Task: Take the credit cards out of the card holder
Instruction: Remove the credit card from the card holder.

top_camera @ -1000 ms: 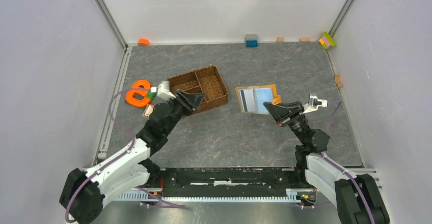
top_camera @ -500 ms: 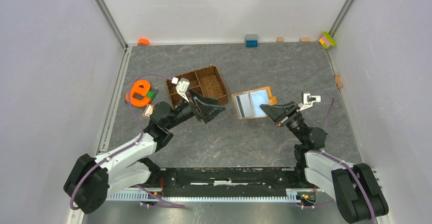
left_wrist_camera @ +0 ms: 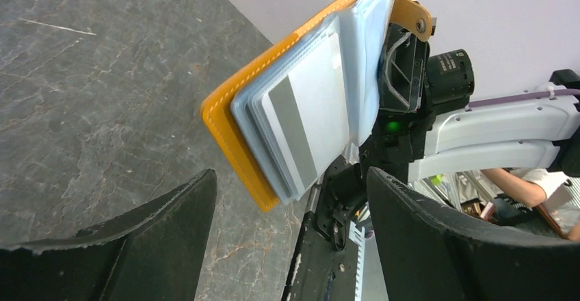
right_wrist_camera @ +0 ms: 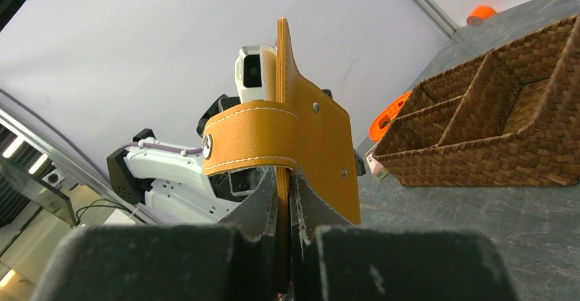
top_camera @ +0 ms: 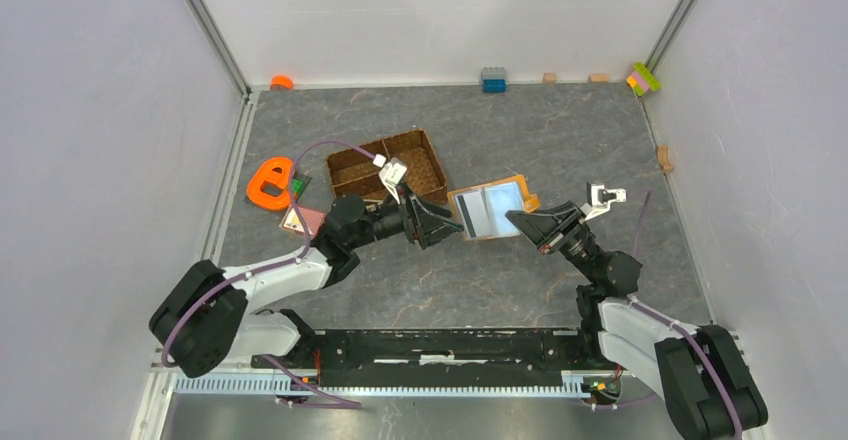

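The orange card holder (top_camera: 488, 210) hangs open above the table, its pale blue lining facing up. My right gripper (top_camera: 527, 222) is shut on its right edge, below the snap tab (right_wrist_camera: 249, 144). In the right wrist view the leather (right_wrist_camera: 321, 150) stands pinched between the jaws (right_wrist_camera: 284, 246). Several credit cards (left_wrist_camera: 308, 109), pale grey-white with a grey stripe, sit in the left slots. My left gripper (top_camera: 447, 228) is open at the holder's left edge. In its wrist view the holder's orange corner (left_wrist_camera: 236, 133) sits just ahead of the spread fingers (left_wrist_camera: 291, 185), apart from them.
A brown woven divided tray (top_camera: 390, 165) stands just behind my left gripper. An orange e-shaped toy (top_camera: 270, 182) and a small pink piece (top_camera: 300, 222) lie at the left. Toy bricks (top_camera: 493, 80) line the back wall, with more in the right corner (top_camera: 644, 78).
My left arm swung right from the tray to the holder's left edge, and its jaws opened wide. My right gripper carried the holder a little leftward.
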